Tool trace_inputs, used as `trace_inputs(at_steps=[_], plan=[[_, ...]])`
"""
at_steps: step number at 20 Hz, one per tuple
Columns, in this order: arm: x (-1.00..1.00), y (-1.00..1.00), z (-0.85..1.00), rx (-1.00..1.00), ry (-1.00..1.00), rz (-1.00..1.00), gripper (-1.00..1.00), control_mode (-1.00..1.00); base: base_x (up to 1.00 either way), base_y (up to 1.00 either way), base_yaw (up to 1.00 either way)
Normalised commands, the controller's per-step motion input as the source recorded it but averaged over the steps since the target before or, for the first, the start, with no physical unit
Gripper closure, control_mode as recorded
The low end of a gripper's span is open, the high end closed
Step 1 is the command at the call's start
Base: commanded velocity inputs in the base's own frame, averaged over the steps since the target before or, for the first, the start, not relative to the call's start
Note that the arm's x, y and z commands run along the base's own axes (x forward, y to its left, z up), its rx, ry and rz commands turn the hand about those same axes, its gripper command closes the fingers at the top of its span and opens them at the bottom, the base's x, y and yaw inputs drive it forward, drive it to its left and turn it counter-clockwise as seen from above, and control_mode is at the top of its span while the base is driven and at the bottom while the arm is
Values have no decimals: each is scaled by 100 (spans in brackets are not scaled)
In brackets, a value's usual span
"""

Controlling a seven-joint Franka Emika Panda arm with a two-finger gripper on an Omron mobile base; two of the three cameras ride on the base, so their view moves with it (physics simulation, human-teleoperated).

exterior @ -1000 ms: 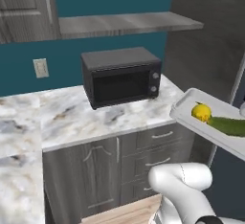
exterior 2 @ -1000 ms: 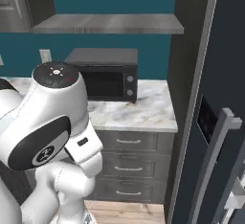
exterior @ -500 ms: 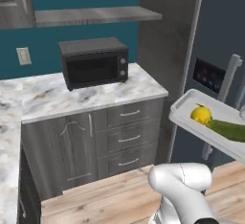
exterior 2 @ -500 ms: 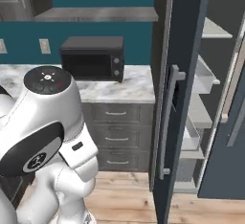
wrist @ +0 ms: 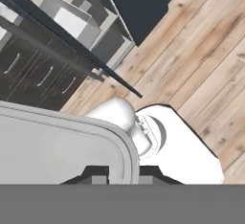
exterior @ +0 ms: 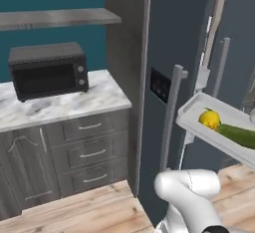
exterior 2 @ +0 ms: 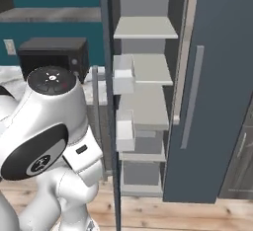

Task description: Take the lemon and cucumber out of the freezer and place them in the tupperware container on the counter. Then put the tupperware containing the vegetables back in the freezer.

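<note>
The tupperware container (exterior: 191, 122) hangs in the air at the right of the left base view, a shallow whitish tray. In it lie the yellow lemon (exterior: 209, 119) and, to its right, the green cucumber (exterior: 239, 135). In the hand view my gripper (wrist: 125, 174) is shut on the tray's rim (wrist: 125, 144), one dark fingertip on each side of the wall. The freezer (exterior: 179, 38) stands just behind the tray; the right base view shows it open, with light grey shelves (exterior 2: 146, 27) inside. The marbled counter (exterior: 64, 105) lies to the left.
A black microwave (exterior: 48, 70) stands on the counter under a grey wall shelf (exterior: 60, 18). The freezer's open door with white door bins and a closed door with a long handle (exterior 2: 190, 96) flank the shelves. Below is wooden floor (exterior: 74, 212).
The whole picture has slid left: the base has moved right, from the counter toward the open freezer. The tray with lemon and cucumber keeps its place in the grip.
</note>
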Motion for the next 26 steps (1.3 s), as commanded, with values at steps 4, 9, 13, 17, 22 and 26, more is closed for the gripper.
trace_inputs(at_steps=[4, 9, 13, 17, 22, 26], plan=[[0, 0, 0, 0, 0, 0, 100, 100, -18, -97, 3], [0, 0, 0, 0, 0, 0, 100, 100, -4, -92, 3], [0, 0, 0, 0, 0, 0, 100, 100, 18, -61, 3], [0, 0, 0, 0, 0, 0, 100, 100, 56, -33, 7], [0, 0, 0, 0, 0, 0, 100, 100, 81, -7, 10], [0, 0, 0, 0, 0, 0, 100, 100, 71, -23, 10]])
